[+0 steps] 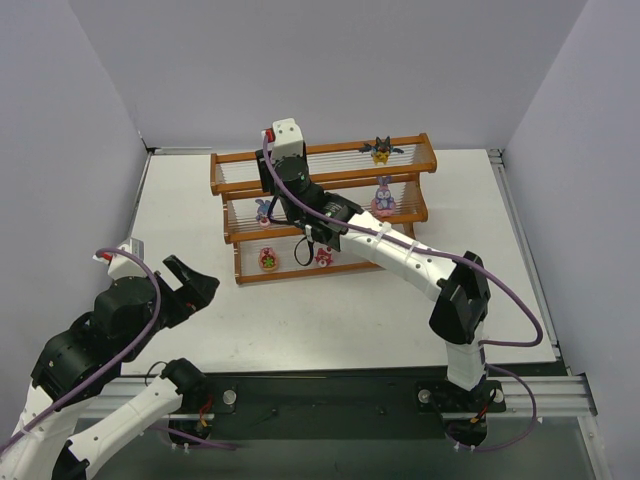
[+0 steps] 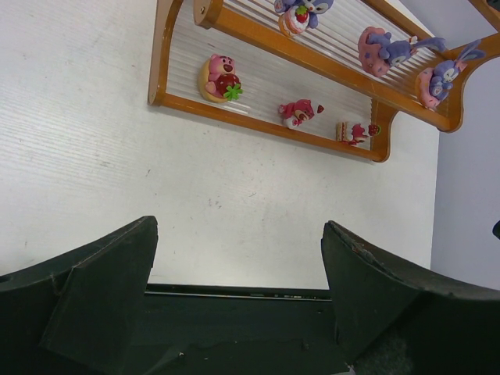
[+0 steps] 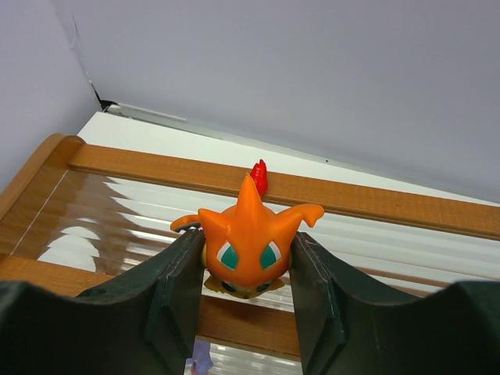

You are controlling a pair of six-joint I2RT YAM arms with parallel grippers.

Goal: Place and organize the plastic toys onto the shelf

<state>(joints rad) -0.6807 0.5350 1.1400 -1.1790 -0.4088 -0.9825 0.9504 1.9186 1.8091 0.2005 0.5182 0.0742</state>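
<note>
Above the shelf's (image 3: 375, 199) top tier, my right hand (image 3: 248, 258) gripped the orange figurine (image 3: 248, 234), apparently the last one; the other figurines (image 2: 220, 78) sat shelved, and my left hand (image 2: 238, 234) gaped empty.

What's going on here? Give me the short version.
The right gripper is shut on the orange toy, holding it at the top tier of the shelf. The left gripper hangs open over the table, holding nothing. A black winged toy, purple toys and pink toys sit on the shelf.
</note>
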